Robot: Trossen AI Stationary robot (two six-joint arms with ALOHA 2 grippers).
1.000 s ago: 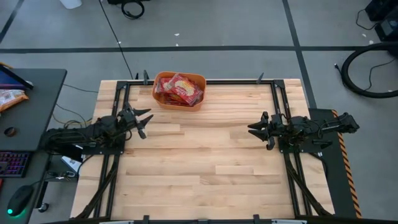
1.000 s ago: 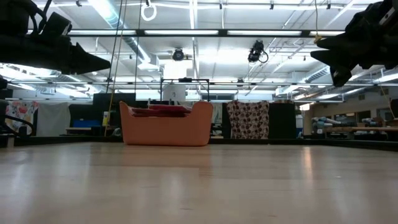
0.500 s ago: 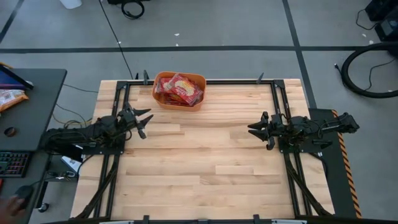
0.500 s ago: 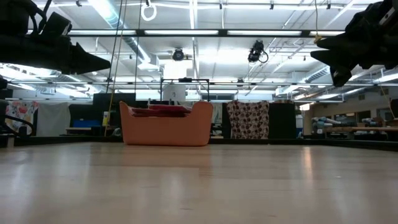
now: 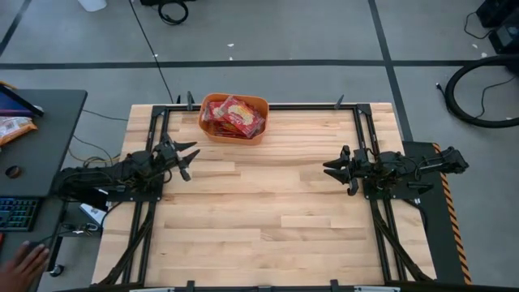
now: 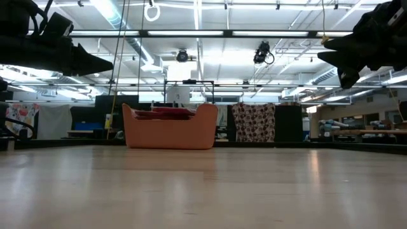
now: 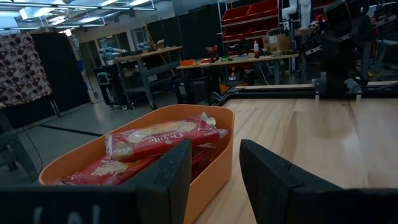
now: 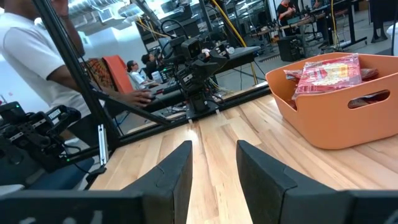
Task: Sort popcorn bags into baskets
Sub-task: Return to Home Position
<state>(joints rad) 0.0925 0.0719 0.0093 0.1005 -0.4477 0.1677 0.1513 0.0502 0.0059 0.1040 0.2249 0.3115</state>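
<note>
The orange basket [image 5: 233, 118] stands at the table's far edge, left of the middle. It also shows in the low view [image 6: 170, 130], the left wrist view [image 7: 68, 169] and the right wrist view [image 8: 348, 121]. Several red popcorn bags [image 5: 235, 115] [image 7: 163, 138] [image 8: 329, 71] lie piled inside it. My left gripper [image 5: 190, 161] [image 7: 216, 149] is open and hovers near the table's left edge, pointing toward the basket. My right gripper [image 5: 328, 169] [image 8: 214, 154] is open and hovers near the right edge, pointing left across the table.
Bare wooden boards [image 5: 259, 211] stretch between the two arms. A dark desk [image 5: 40, 146] stands left of the table with an orange-and-white packet [image 5: 12, 127] and a keyboard. A person's hand [image 5: 24, 261] shows at that desk's near end. A person in white [image 8: 31, 56] stands left of the table.
Both arms have kept still, and the basket and bags have not moved. A person's hand has come into the high view at the near end of the desk left of the table.
</note>
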